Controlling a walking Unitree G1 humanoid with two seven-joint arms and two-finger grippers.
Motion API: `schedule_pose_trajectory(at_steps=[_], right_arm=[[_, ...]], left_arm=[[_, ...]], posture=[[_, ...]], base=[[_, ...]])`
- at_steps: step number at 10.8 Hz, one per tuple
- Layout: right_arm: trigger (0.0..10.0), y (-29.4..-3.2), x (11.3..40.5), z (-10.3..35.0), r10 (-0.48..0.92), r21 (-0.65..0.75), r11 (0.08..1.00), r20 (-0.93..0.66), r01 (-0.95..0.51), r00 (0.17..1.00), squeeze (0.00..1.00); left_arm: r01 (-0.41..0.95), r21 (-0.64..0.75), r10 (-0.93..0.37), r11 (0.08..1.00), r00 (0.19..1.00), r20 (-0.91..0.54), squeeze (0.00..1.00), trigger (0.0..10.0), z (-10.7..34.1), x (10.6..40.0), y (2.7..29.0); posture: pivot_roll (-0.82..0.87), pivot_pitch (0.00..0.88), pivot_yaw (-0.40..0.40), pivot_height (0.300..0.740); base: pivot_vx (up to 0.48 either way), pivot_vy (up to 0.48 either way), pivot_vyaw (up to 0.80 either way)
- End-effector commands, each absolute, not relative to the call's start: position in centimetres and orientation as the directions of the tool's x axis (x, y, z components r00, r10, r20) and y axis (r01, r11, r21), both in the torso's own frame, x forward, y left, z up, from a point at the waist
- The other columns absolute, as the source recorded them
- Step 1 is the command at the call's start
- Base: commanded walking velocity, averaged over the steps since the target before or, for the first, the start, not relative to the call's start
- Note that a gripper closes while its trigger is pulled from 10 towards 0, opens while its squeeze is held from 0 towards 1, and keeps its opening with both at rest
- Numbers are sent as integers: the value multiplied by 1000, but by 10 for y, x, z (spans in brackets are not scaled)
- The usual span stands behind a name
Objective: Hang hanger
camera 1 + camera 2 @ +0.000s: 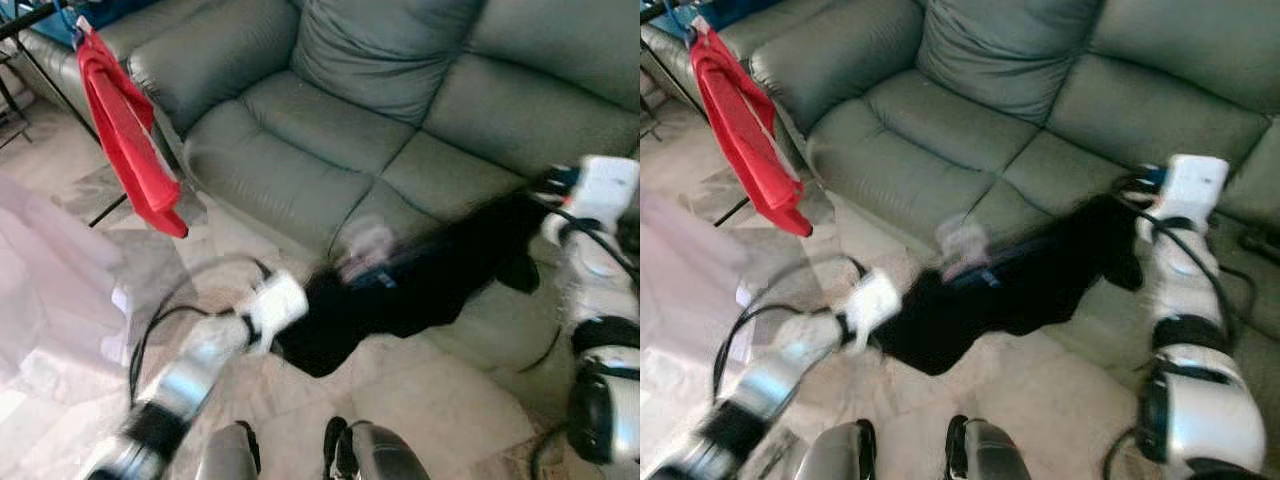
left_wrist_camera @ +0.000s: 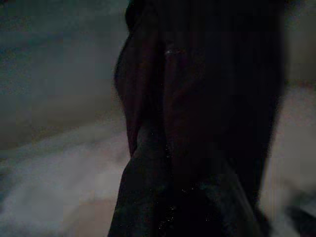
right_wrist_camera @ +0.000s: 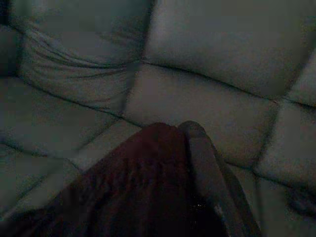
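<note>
A black garment (image 1: pixel 420 275) is stretched between the robot's two arms in front of a grey-green sofa (image 1: pixel 400 110), sagging over the front edge of the seat cushions and the pale tiled floor (image 1: pixel 440 410). The left tool (image 1: pixel 285 335) meets the lower end of the cloth near the floor; the right tool (image 1: pixel 1130 225) meets the upper end beside the sofa seat. Both wrist views are dark and full of black fabric close to the fingers, so each tool seems to be pinching the garment, with a fingertip visible against the cloth in each view.

The head views are blurred by motion. A pale smudge (image 1: pixel 365 245) sits on the garment near its middle; whether that is the hanger cannot be told.

At upper left, a red garment (image 1: pixel 125 135) hangs from a dark rail (image 1: pixel 30 18), with a thin black stand leg (image 1: pixel 60 90) beneath it. A translucent pale sheet (image 1: pixel 50 280) lies at far left.

Judged from this, the task is at an early-to-middle stage: the black garment is lifted but well apart from the rail, and hanging it is not yet done.

No brand, label or writing can be read.
</note>
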State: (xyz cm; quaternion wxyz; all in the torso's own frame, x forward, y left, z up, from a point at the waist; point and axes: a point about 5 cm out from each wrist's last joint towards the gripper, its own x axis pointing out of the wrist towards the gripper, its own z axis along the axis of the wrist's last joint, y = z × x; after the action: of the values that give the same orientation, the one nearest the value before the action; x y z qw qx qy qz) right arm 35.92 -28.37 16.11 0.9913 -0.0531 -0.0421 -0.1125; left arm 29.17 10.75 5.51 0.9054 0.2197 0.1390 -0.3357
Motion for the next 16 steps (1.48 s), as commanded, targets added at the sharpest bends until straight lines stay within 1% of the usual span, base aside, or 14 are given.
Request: schedule_pose_trajectory(at_steps=[1, 2, 3, 4, 7, 8, 9, 10, 11, 12, 13, 14, 15, 16], right_arm=[[0, -281, 364, 179, -222, -111, 964, 175, 243, 959, 0], [0, -261, 367, 198, -153, -232, 944, 316, 233, 936, 0], [0, -249, 369, 203, -85, -266, 945, 354, 188, 931, 0], [0, -224, 370, 205, 22, -283, 954, 389, 97, 921, 0], [0, -189, 372, 186, 114, -122, 989, 315, -79, 942, 0], [0, -170, 369, 175, 237, -71, 971, 258, -226, 937, 0], [0, -132, 352, 160, 527, -79, 849, 204, -523, 825, 0], [0, -113, 334, 148, 694, -102, 720, 140, -686, 707, 0], [0, -99, 313, 132, 819, -62, 574, 52, -816, 572, 0], [0, -97, 292, 112, 893, -53, 441, -77, -896, 444, 0], [0, -100, 283, 103, 907, -32, 396, -139, -918, 397, 0], [0, -109, 277, 92, 895, -32, 392, -219, -919, 389, 0], [6392, -118, 281, 82, 843, -99, 444, -291, -891, 453, 0], [10000, -133, 286, 70, 747, -212, 513, -368, -832, 554, 973]], left_arm=[[527, 341, -379, 778, 828, -414, 0, 0, 50, 299, 135], [405, 375, -271, 834, 893, -360, 0, 0, 55, 308, 146], [345, 376, -223, 860, 917, -331, 0, 0, 58, 312, 150], [265, 364, -167, 893, 946, -279, 0, 0, 62, 314, 153], [252, 307, -183, 918, 955, -235, 0, 0, 61, 311, 125], [230, 273, -170, 934, 960, -224, 0, 0, 62, 312, 121], [215, 236, -168, 948, 965, -203, 0, 0, 67, 315, 116], [208, 209, -166, 956, 966, -199, 0, 0, 70, 316, 115], [206, 175, -172, 963, 966, -192, 0, 0, 73, 318, 112], [198, 166, -166, 966, 968, -188, 0, 0, 74, 318, 112], [186, 147, -157, 971, 969, -190, 0, 0, 74, 319, 113], [175, 133, -148, 976, 970, -191, 0, 0, 75, 319, 115], [169, 131, -143, 977, 971, -191, 0, 0, 76, 320, 116], [172, 129, -146, 977, 971, -190, 0, 0, 76, 320, 117]], posture=[[-11, 168, -65, 740], [0, 168, -67, 740], [3, 168, -67, 740], [1, 170, -68, 740], [-6, 172, -65, 740], [-9, 174, -67, 740], [-9, 174, -67, 740], [-11, 175, -67, 740], [-11, 175, -67, 740], [-10, 176, -66, 740], [-10, 178, -66, 740], [-10, 178, -66, 740], [-13, 178, -67, 740], [-14, 178, -67, 740]], base=[[0, 0, 0], [0, 0, 0], [0, 0, 0], [0, 0, 0], [0, 0, 0], [0, 0, 0], [0, 0, 0], [0, 0, 0], [0, 0, 0], [0, 0, 0], [0, 0, 0], [0, 0, 0], [0, 0, 0], [0, 0, 0]])
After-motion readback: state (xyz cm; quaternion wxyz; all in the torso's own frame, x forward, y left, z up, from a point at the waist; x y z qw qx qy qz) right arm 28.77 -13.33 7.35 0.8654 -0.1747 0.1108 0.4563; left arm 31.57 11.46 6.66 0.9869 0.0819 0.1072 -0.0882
